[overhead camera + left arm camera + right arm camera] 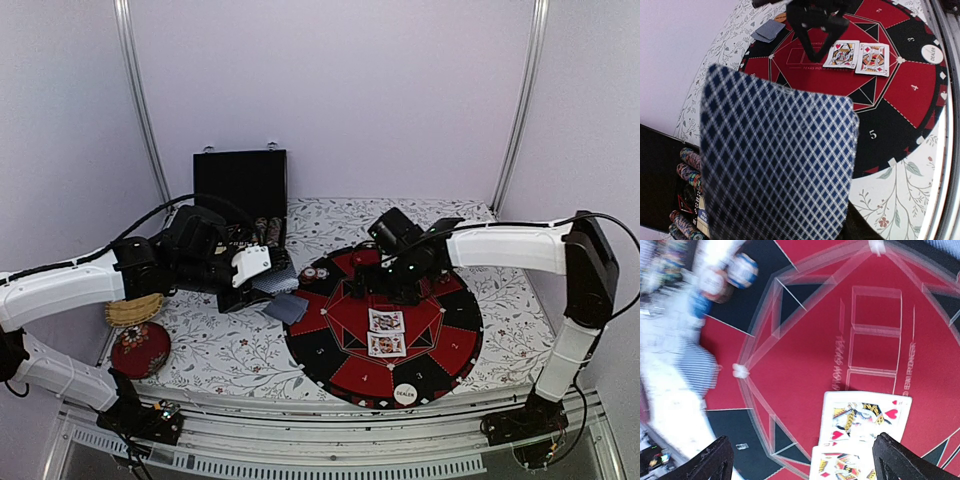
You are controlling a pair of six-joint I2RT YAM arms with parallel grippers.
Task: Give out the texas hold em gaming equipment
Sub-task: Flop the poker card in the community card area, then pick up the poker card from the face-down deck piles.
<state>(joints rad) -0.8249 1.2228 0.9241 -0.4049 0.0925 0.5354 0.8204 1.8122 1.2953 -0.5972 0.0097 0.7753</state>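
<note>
My left gripper [262, 284] holds playing cards [780, 165] with blue-checked backs. They fill the left wrist view and hide the fingers. Two face-up cards [386, 332] lie side by side in the middle of the round red-and-black mat [450, 340]. My right gripper [385, 287] hovers just above them, open wide, fingertips [715, 460] far apart with nothing between; a queen of hearts [865, 417] lies below. Face-down cards [287, 308] rest at the mat's left edge, striped chips [315, 272] lie beyond them, and the white DEALER button [405, 394] sits at the near rim.
An open black chip case [240, 190] stands at the back left, with rows of chips [687, 165] inside. A wicker basket [135, 310] and a round red cushion [140, 350] sit at the near left. A floral cloth [240, 350] covers the table.
</note>
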